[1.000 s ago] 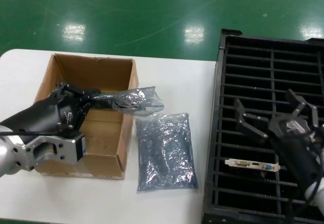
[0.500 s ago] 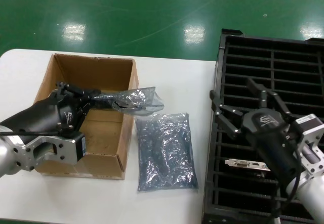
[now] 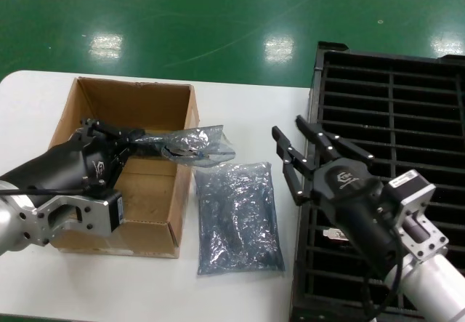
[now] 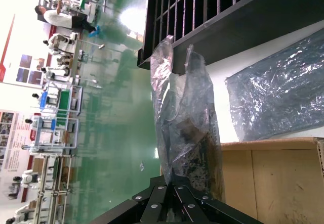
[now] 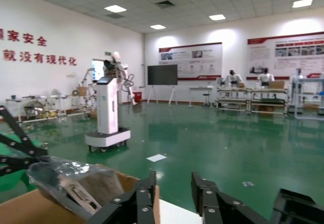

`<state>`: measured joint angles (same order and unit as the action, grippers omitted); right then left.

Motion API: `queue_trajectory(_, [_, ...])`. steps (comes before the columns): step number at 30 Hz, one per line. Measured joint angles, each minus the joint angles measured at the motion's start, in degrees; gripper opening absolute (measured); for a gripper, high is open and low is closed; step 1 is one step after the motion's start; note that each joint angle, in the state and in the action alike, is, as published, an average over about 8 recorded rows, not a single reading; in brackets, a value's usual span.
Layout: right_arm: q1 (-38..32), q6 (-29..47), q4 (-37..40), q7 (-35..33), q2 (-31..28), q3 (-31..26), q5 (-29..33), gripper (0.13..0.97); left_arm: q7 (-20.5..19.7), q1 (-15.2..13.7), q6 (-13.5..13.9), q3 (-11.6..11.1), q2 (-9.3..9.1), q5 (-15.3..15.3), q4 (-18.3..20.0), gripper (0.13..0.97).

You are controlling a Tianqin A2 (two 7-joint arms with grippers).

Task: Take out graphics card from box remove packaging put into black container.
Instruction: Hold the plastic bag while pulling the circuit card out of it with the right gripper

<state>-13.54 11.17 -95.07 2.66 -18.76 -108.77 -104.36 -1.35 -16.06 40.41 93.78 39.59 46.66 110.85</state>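
The left gripper [image 3: 133, 139] holds a bagged graphics card [image 3: 190, 147] above the right side of the brown cardboard box [image 3: 131, 111], its fingers clamped on one end of the packaging [image 3: 203, 142]. The crinkled grey-blue bag juts out past the box's right wall toward the black container [image 3: 392, 118], raised off the white table [image 3: 247, 104]. In the left wrist view the dark board shows through the translucent plastic [image 4: 190, 128], pinched where the black fingers [image 4: 172, 204] meet.

A second bag [image 3: 238, 216] lies flat on the table just beside the box, between it and the black container.

The right gripper [image 3: 312, 155] hangs over the container's left edge, on the side nearest the box, fingers spread apart and empty, pointing toward the held bag. From the right wrist view its own black fingers [image 5: 147, 204] stand separated, with the bagged card [image 5: 76, 183] and the box rim [image 5: 30, 209] in sight ahead.

The black container sits on the table to the right of the box, its ribs dividing it into long narrow slots. A card rests in a slot under the right arm; the arm covers most of it.
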Motion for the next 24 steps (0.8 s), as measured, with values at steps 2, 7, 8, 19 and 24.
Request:
queue_trajectory(2, [-0.16, 0.56, 0.06, -0.37, 0.37, -0.27, 0.47, 0.355, 0.0, 0.0, 0.0, 0.0, 0.0, 0.0, 0.0, 0.14])
queue_trajectory(7, [-0.85, 1.76, 0.62, -1.01, 1.04, -1.48, 2.0, 0.26, 0.0, 0.0, 0.0, 0.0, 0.0, 0.0, 0.0, 0.14])
queue_trajectory(8, [-1.05, 2.01, 0.8, -1.1, 1.15, -1.81, 2.38, 0.241, 0.0, 0.0, 0.0, 0.0, 0.0, 0.0, 0.0, 0.14])
queue_trajectory(19, [-3.57, 5.36, 4.63, -4.35, 3.01, -4.67, 5.87, 0.152, 0.0, 0.0, 0.0, 0.0, 0.0, 0.0, 0.0, 0.14])
queue_trajectory(24, [-5.83, 7.05, 8.0, -6.77, 4.15, -4.75, 6.64, 0.14, 0.0, 0.0, 0.0, 0.0, 0.0, 0.0, 0.0, 0.14])
